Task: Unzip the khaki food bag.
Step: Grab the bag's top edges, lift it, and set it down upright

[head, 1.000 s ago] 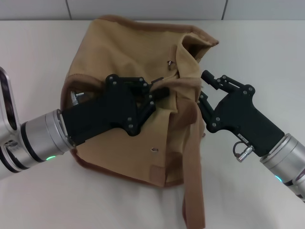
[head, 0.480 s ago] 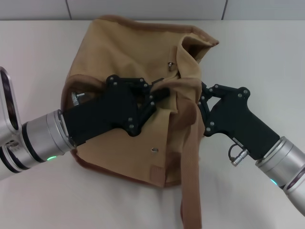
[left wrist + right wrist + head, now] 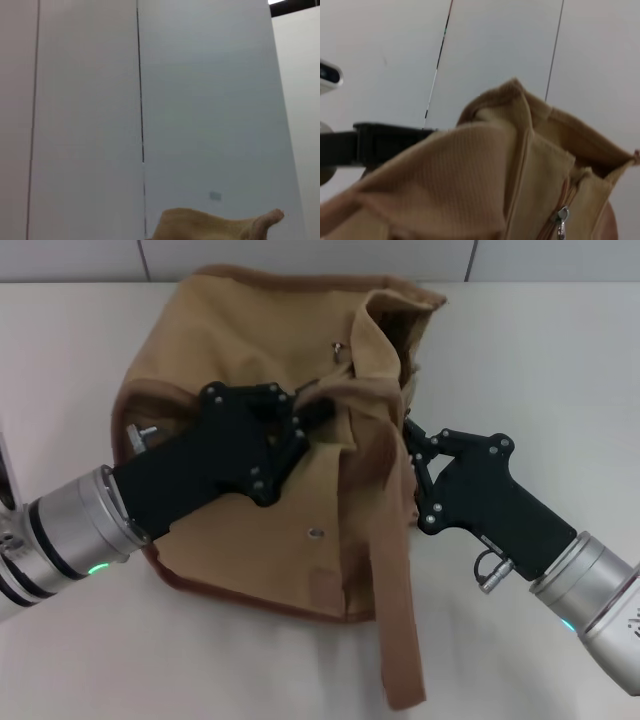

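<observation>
The khaki food bag lies slumped on the table in the head view, with its front pocket snap facing up. My left gripper rests on top of the bag and is shut on a fold of its handle fabric near the top opening. A small silver zipper pull sits just beyond it. My right gripper presses into the bag's right side, behind the long loose handle. The right wrist view shows the bag's fabric close up and the zipper pull.
The bag rests on a pale table with a grey panelled wall behind it. The left wrist view shows mostly wall and a tip of the bag. The left arm's black body shows in the right wrist view.
My right gripper has moved left into the bag's side. The bag and my left gripper, holding the fabric, have shifted left and away from me.
</observation>
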Controlling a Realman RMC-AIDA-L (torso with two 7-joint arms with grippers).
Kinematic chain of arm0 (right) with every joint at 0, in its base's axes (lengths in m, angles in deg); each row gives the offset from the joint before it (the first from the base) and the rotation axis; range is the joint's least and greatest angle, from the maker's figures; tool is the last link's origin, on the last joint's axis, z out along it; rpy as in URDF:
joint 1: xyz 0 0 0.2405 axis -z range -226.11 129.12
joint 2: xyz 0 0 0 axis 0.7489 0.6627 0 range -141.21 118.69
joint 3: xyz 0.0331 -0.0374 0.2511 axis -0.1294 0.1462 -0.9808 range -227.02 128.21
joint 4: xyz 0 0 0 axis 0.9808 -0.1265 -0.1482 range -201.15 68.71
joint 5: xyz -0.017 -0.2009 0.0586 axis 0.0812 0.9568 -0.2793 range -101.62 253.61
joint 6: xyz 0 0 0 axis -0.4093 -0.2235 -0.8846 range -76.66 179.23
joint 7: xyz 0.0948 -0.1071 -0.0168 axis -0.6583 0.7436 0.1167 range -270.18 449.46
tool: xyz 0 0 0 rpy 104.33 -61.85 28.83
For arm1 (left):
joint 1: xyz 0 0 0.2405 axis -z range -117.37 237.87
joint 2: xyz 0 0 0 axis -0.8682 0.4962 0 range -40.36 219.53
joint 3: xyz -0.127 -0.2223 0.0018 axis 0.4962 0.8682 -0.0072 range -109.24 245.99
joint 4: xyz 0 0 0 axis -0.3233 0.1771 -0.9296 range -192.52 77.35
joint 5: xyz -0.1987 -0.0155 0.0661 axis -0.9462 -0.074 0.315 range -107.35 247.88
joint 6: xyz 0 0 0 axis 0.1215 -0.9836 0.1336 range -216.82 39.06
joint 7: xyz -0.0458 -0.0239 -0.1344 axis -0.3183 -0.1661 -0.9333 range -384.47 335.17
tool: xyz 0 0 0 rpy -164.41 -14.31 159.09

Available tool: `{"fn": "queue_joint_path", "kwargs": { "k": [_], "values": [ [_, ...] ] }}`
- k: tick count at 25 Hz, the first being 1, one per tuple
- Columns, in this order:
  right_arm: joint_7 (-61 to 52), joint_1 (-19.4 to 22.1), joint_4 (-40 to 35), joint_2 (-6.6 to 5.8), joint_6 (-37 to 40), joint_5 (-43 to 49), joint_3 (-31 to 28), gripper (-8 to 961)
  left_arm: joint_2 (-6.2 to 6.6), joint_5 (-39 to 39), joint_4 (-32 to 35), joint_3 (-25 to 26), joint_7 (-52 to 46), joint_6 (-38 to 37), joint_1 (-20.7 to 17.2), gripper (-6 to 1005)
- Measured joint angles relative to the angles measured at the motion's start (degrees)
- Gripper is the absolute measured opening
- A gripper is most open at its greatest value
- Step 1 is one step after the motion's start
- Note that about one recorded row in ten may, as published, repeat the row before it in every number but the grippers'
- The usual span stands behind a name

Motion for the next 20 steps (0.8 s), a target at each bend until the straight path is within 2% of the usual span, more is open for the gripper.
{"fn": "queue_joint_path", "kwargs": {
  "k": [8,10,11,12,16,20],
  "values": [
    [0.0,0.0,0.0,0.00,-1.4,0.0,0.0,3,0.00,0.0,-0.9,3.9,0.0,-2.5,-0.8,114],
    [0.0,0.0,0.0,0.00,-1.7,0.0,0.0,3,0.00,0.0,-1.4,6.8,0.0,-3.5,-1.7,115],
    [0.0,0.1,-0.1,0.00,-2.0,0.0,0.0,3,0.00,-0.1,-2.1,10.5,0.0,-4.4,-2.7,116],
    [0.0,0.1,-0.1,0.00,-2.0,0.0,0.0,2,0.00,-0.1,-2.1,10.5,0.0,-4.4,-2.7,116],
    [0.0,1.0,-1.0,0.00,-2.2,0.0,-0.2,2,0.00,-0.1,-3.7,19.7,0.0,-6.0,-5.5,118],
    [0.0,1.5,-1.6,0.00,-1.8,0.0,-0.4,2,0.05,-0.2,-4.3,23.2,0.0,-6.2,-6.8,120]
  ]
}}
